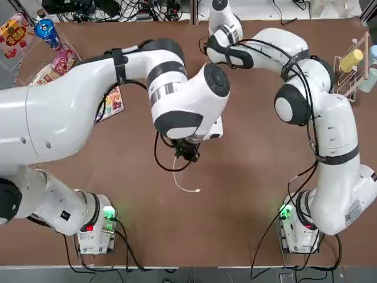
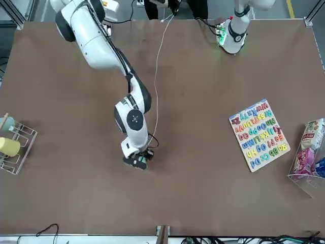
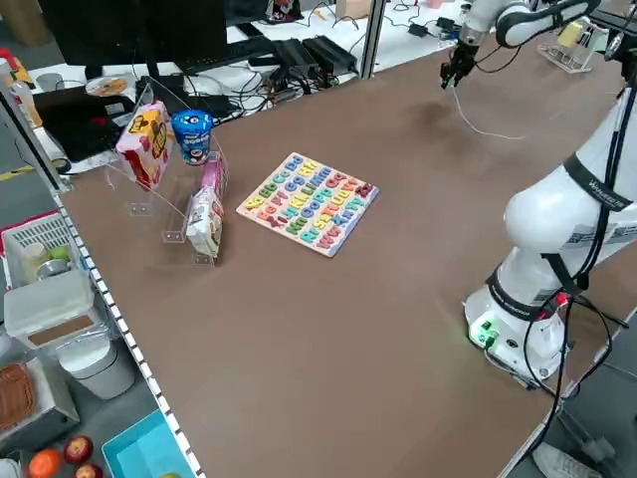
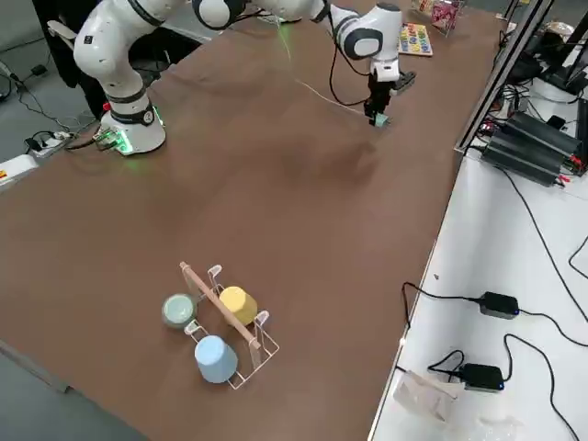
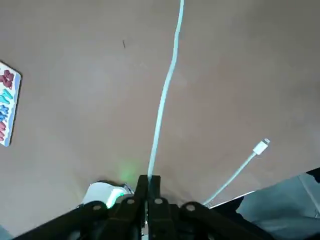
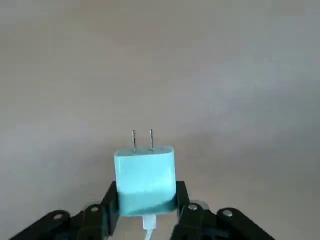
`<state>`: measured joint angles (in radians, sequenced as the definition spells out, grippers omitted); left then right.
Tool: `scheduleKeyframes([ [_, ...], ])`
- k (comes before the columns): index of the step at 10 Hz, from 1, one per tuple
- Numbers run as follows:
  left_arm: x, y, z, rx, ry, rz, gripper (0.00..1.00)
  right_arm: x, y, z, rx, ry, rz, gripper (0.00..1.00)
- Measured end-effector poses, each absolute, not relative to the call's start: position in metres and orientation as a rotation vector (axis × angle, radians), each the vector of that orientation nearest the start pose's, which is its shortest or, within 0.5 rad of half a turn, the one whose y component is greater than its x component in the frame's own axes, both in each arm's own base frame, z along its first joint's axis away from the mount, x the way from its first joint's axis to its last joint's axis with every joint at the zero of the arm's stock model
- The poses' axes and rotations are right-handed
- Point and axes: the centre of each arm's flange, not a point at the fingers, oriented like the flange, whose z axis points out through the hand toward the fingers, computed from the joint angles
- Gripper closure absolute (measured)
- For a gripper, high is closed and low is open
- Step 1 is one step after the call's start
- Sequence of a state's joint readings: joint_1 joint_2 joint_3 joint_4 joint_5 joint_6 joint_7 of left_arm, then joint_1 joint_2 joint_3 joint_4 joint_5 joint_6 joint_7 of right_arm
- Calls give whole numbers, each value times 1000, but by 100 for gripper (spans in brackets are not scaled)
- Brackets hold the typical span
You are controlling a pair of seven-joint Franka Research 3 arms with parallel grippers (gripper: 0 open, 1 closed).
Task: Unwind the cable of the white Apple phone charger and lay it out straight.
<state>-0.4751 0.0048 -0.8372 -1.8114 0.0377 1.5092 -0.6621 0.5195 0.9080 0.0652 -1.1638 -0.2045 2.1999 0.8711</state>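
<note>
Nearest the lens, in the right wrist view, the white charger block (image 6: 146,182) sits grasped between the fingers of the right gripper (image 6: 147,185), its two metal prongs pointing up the frame and the connector of the white cable (image 6: 149,233) plugged in at its lower side. In the front view that gripper is left of centre, with the cable running up from it in a long, gently bowed line to the top of the frame. The left gripper (image 5: 154,178) is clenched on the cable; the top view shows it near the middle of the frame. From its fingers a short free end hangs off, curving to the small plug tip (image 5: 260,146), which shows at lower right in the left wrist view and just below centre in the top view. Brown tabletop (image 2: 203,198) spreads around both arms. Right of centre in the front view lies a colourful alphabet board (image 2: 259,134), set at a slant, and at the right edge a clear bin (image 2: 304,186) holds snack packs (image 2: 304,161). At the left edge of the same view, a white wire rack (image 2: 24,138) carries a yellow cup (image 2: 9,147) and a pale green one (image 2: 6,123). Someone's dark-clad legs (image 2: 198,8) show at the top, beyond the table.
</note>
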Motion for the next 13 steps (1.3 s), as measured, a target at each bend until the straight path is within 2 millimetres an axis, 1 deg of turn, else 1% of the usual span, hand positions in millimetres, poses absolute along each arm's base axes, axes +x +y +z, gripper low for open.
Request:
scheduleKeyframes([
  [1, 153, -506, 509, -2725, 902, 204, 96, 662, 413, 259, -3107, 251, -312, 52],
  [2, 164, -504, 511, -2735, 886, 204, 96, 662, 415, 256, -3107, 184, -330, 52],
  [5, 182, -506, 506, -2749, 888, 182, 96, 661, 419, 228, -3104, 66, -344, 52],
  [7, 187, -509, 508, -2760, 890, 189, 96, 663, 419, 215, -3096, 16, -371, 52],
  [9, 187, -509, 509, -2762, 891, 188, 96, 669, 414, 212, -3083, -21, -433, 52],
  [13, 187, -509, 509, -2761, 890, 189, 96, 675, 411, 207, -3065, -91, -514, 52],
])
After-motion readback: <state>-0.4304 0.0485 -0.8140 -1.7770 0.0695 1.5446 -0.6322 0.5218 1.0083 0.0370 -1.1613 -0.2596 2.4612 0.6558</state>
